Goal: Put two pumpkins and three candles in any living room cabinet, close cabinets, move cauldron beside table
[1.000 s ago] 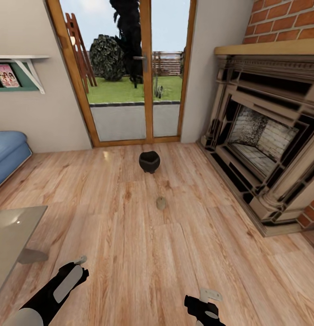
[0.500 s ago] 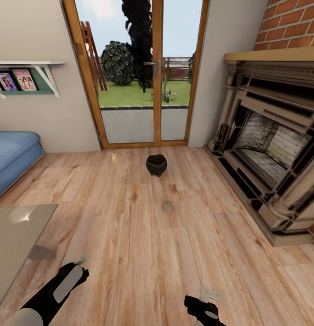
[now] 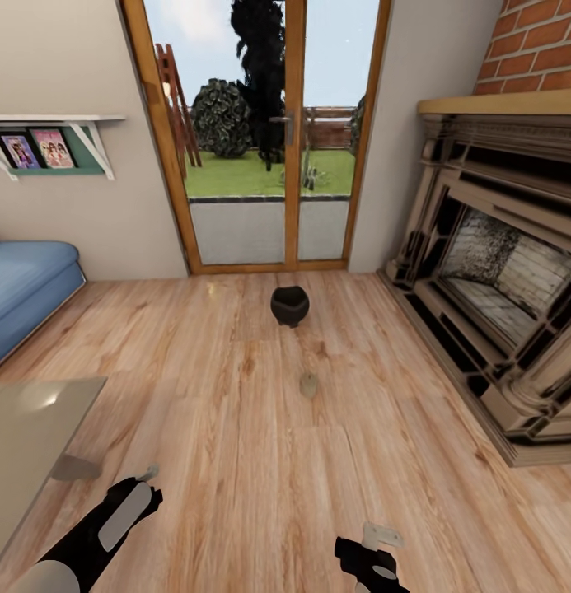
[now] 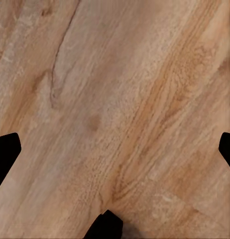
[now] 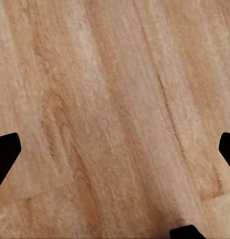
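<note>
Both grippers, left gripper [image 4: 115, 149] and right gripper [image 5: 115, 149], hang wide open and empty over the wood floor [image 3: 236, 461]. Since a second ago the view has swung left. Candle [image 3: 308, 385] lies ahead; beyond it, cauldron [image 3: 289, 305], its contents unclear, before the glass doors [image 3: 269, 140]. Table [image 3: 30, 428] sits left.

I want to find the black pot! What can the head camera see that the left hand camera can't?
The head view alone takes in the cauldron standing on the floor before the glass doors, a small candle nearer the robot, the fireplace, the blue sofa and the table corner. The left wrist view alone gives a close look at bare planks between the left gripper's fingertips, spread wide apart. Both share the wooden floor.
</note>
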`<state>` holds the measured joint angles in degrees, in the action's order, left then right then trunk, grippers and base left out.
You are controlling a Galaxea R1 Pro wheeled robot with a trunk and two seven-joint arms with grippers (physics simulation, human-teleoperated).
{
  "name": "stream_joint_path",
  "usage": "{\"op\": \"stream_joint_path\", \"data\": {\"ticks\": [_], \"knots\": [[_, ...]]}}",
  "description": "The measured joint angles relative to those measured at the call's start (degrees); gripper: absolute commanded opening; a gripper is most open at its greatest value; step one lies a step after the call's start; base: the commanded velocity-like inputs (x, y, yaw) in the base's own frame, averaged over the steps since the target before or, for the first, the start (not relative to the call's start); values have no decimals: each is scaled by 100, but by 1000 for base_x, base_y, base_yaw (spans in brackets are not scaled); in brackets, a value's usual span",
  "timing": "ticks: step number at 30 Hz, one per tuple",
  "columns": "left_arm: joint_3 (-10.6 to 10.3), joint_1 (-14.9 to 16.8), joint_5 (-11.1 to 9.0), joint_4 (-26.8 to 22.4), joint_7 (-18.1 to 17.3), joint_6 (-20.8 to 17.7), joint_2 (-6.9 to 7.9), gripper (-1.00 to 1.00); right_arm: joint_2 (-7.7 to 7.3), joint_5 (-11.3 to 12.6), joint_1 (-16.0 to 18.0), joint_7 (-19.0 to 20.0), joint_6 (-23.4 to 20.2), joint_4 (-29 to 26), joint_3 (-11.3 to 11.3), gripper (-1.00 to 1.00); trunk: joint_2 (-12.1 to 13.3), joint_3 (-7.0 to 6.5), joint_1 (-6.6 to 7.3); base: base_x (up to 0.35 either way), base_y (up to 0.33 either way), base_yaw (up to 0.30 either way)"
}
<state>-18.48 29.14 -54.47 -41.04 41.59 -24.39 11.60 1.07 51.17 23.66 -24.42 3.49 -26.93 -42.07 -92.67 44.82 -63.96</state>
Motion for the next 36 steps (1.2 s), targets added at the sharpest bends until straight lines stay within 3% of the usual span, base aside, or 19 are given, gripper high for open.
{"op": "stream_joint_path", "data": {"ticks": [28, 29, 31, 33, 36], "knots": [[-7, 0, -4, 3, -9, -6, -6, 100, 2, 18, 0, -29, -97, -21, -5, 100, 0, 0, 0, 323, 38, 73], [-7, 0, -4, -1, -10, -7, -10, 100, 1, 29, 0, -35, -167, -23, -4, 100, 0, 0, 0, 331, 0, 1], [-16, 0, -6, -12, -12, -33, -62, 100, 18, 74, 1, -154, -745, -36, 4, 100, 0, 0, 0, 331, 0, 0], [-25, 1, 3, -80, -17, -163, -133, 100, 84, 64, 113, -564, -1573, -221, 37, 100, 0, -1, 0, 331, 0, 0], [-23, 3, 2, -188, -22, -262, -139, 100, 124, 122, 415, -1020, -1949, -378, 59, 100, 0, -1, 0, 331, 0, 0]]}}
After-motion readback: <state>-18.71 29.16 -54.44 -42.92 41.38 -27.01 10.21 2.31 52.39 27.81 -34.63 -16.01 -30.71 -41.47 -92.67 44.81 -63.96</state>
